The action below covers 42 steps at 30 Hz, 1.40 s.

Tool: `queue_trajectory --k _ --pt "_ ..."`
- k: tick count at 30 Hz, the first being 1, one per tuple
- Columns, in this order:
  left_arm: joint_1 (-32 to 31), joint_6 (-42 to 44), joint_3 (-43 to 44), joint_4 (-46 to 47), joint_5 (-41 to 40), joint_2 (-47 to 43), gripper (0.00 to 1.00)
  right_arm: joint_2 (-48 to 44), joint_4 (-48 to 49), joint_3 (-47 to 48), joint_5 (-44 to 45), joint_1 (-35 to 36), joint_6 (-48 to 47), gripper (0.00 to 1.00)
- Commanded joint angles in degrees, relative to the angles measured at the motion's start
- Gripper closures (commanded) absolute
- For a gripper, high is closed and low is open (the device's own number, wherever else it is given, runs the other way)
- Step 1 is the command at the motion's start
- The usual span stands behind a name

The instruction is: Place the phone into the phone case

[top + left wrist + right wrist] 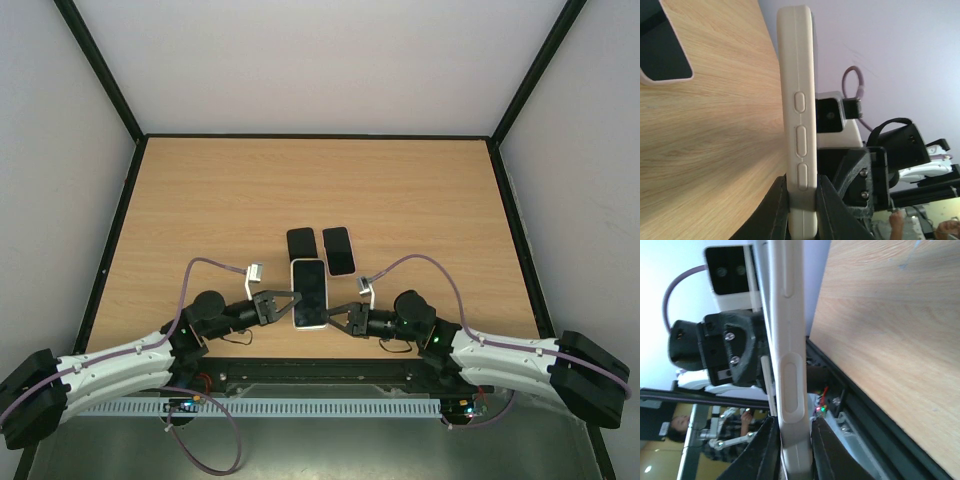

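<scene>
A white phone case (309, 293) with a black phone face showing inside it is held by my left gripper near the table's front edge. My left gripper (282, 305) is shut on the case's left long edge. In the left wrist view its fingers (781, 210) pinch the white case (800, 100) below the side buttons. My right gripper (338, 316) is open at the right long edge. In the right wrist view its fingers (765, 452) stand open on either side of the case (787, 335). The case is clear of the wood.
Two dark phone-shaped slabs lie side by side just beyond the case: a black slab (301, 243) and a light-rimmed slab (339, 250). One light-rimmed slab also shows in the left wrist view (662, 50). The wooden table (200, 200) has a black border rail.
</scene>
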Motion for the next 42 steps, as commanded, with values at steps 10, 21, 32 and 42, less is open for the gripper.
queue_trajectory --k 10,21,32,42 --pt "0.7 8.2 3.8 -4.7 14.9 -5.7 0.98 -7.9 -8.7 2.8 6.7 -0.2 -8.4 0.31" --pt "0.6 9.4 4.2 -6.0 19.8 -4.6 0.98 -11.9 -3.9 2.2 9.5 -0.2 -5.8 0.41" --pt "0.7 13.0 7.1 -17.3 16.7 -6.2 0.98 -15.4 -5.4 2.0 13.1 -0.2 -5.0 0.96" --pt "0.7 17.4 14.4 -37.4 7.2 -5.9 0.98 -14.5 -13.7 4.1 16.5 -0.2 -4.0 0.98"
